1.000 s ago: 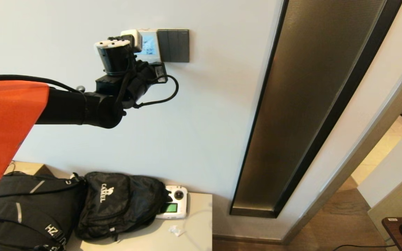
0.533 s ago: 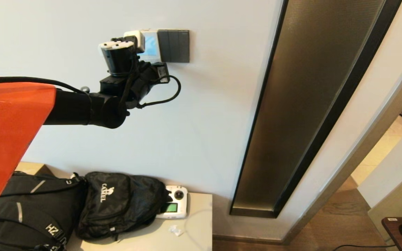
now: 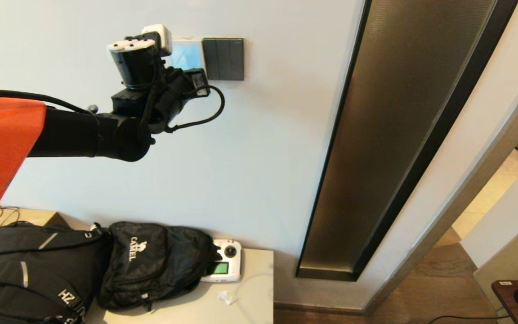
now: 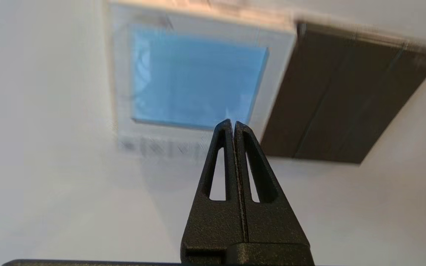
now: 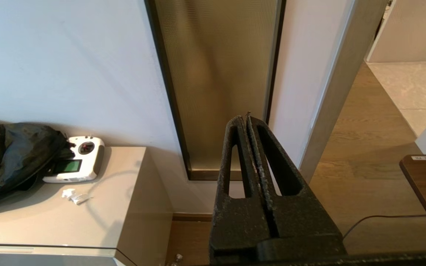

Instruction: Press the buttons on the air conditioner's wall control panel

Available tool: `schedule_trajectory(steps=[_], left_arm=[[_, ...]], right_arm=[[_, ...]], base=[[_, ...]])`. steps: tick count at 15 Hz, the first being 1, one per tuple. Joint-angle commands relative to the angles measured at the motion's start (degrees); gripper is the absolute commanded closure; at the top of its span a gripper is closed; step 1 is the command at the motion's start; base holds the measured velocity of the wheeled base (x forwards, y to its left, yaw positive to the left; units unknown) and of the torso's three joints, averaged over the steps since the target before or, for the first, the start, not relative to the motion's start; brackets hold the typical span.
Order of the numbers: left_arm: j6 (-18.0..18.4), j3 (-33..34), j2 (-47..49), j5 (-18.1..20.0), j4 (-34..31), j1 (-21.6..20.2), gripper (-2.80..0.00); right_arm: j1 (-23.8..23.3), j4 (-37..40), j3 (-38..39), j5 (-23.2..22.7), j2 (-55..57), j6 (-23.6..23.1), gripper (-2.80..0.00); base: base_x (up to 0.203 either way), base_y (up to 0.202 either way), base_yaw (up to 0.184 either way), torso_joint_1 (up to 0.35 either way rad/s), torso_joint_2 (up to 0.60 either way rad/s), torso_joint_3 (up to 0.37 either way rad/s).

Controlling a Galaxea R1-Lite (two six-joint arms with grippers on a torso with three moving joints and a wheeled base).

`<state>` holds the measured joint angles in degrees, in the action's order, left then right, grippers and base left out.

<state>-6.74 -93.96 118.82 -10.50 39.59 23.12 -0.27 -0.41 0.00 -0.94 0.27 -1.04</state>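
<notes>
My left hand point(image 4: 234, 123), fingers pressed together and gripping nothing, has swung left and slightly up over the last 1 s, uncovering more of the wall control panel point(image 3: 188, 53) and its lit blue screen. It points near the buttons point(image 4: 161, 147) along the panel's lower edge. I judge it repositioning between presses. My right hand point(image 5: 248, 118) hangs parked, closed, near the worktop point(image 5: 50, 218).

L arm point(image 3: 74, 135): matte blk tube, orange shell nr shoulder | wrist: blk housing w/ white cap + white cam block, looped blk cable point(image 3: 205, 112) | L gripper point(image 4: 234, 125): blk textured fingers, slotted, tapered | R gripper point(image 5: 247, 120): same blk slotted fingers, scuffed inner edges
</notes>
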Motion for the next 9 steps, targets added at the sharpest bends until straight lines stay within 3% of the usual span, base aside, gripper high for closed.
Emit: schedule_trajectory(steps=[1, 4, 9], left_arm=[[-0.2, 1.3, -3.8, 0.0, 0.6, -0.5, 0.00], [-0.5, 7.3, -10.3, 0.0, 1.2, -0.8, 0.00], [0.8, 29.2, -31.2, 0.4, 2.8, -1.7, 0.00]], right_arm=[[0.0, 0.0, 0.0, 0.0, 0.1, 0.0, 0.00], [0.0, 0.0, 0.1, 0.0, 0.1, 0.0, 0.00], [0.0, 0.0, 0.0, 0.0, 0.1, 0.0, 0.00]], base=[[0.000, 0.000, 0.000, 0.000, 0.00, 0.000], [0.000, 0.000, 0.000, 0.000, 0.00, 0.000], [0.000, 0.000, 0.000, 0.000, 0.00, 0.000]])
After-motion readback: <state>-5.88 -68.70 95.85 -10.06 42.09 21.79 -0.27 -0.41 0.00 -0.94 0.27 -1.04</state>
